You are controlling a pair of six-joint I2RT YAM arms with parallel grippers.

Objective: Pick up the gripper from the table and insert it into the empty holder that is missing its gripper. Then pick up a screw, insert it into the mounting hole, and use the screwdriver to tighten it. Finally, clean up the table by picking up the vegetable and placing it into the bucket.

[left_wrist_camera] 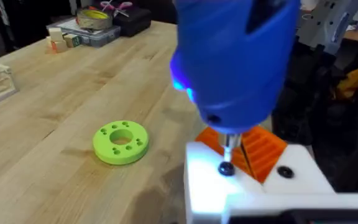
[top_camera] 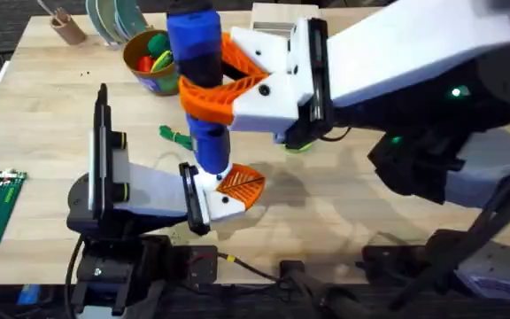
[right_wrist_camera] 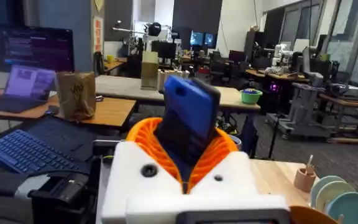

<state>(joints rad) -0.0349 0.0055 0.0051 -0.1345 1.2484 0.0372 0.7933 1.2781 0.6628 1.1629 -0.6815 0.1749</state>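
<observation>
Bucket [top_camera: 151,66] holds toy vegetables; right hand [top_camera: 220,84] grips screwdriver [top_camera: 198,80].

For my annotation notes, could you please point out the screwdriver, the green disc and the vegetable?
screwdriver [top_camera: 197,53]: overhead view, blue body.
green disc [left_wrist_camera: 121,142]: left wrist view, top face.
vegetable [top_camera: 174,136]: overhead view, middle of stem.

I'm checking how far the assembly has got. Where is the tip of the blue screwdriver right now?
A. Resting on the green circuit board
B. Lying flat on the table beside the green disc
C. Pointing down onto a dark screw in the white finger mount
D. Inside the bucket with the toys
C: in the left wrist view the screwdriver stands upright with its metal bit on a dark screw in the white mount, held by the right gripper.
</observation>
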